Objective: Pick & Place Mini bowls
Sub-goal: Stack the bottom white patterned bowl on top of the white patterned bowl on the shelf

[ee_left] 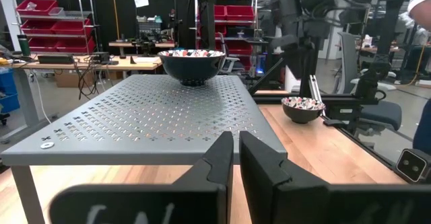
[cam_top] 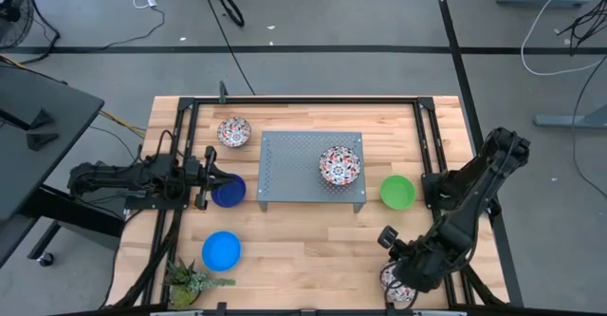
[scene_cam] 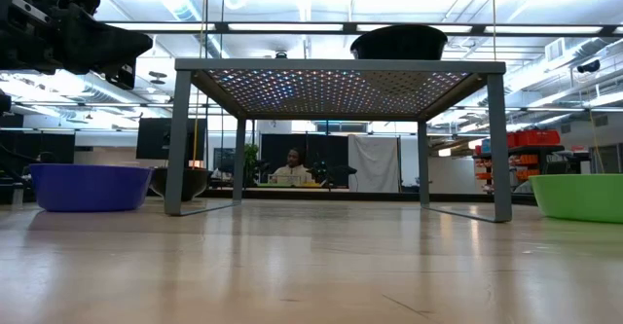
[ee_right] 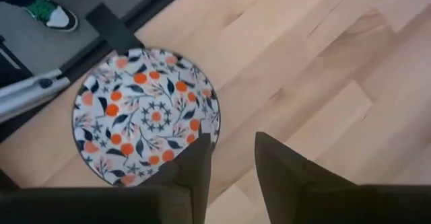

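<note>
— Wood-topped table (cam_top: 313, 240) inside a black frame, grey floor with cables all around. How far along does this look?

— Early, I'd judge. Only one floral bowl (cam_top: 340, 164) sits on the grey perforated tray (cam_top: 285, 169), toward its right end. The other five are on the bare wood: a second floral bowl (cam_top: 233, 132) just off the tray's far-left corner, the dark blue bowl (cam_top: 229, 192) beside the tray's left edge, the bright blue bowl (cam_top: 221, 250) nearer the front, the green bowl (cam_top: 397, 192) just right of the tray, and a third floral bowl (ee_right: 145, 116) at the front-right corner.

— If the tray is the goal, that is.

— Right, that's my guess.

— And the arms?

— The right pincer (ee_right: 229, 160) hangs over the rim of that corner bowl, fingers a narrow gap apart, holding nothing. The left pincer (ee_left: 234, 158) is at the dark blue bowl, pointing at the tray, fingers nearly closed and empty as far as I can see.

— Room to move?

— The tray's left half is bare, so there's space to set bowls down. It stands on legs, so bowls must be lifted over its edge. The corner bowl lies close to the table's front edge and the frame rail, which leaves little slack on that side. A spiky plant (cam_top: 190, 280) stands at the front-left corner, near the bright blue bowl.
</note>
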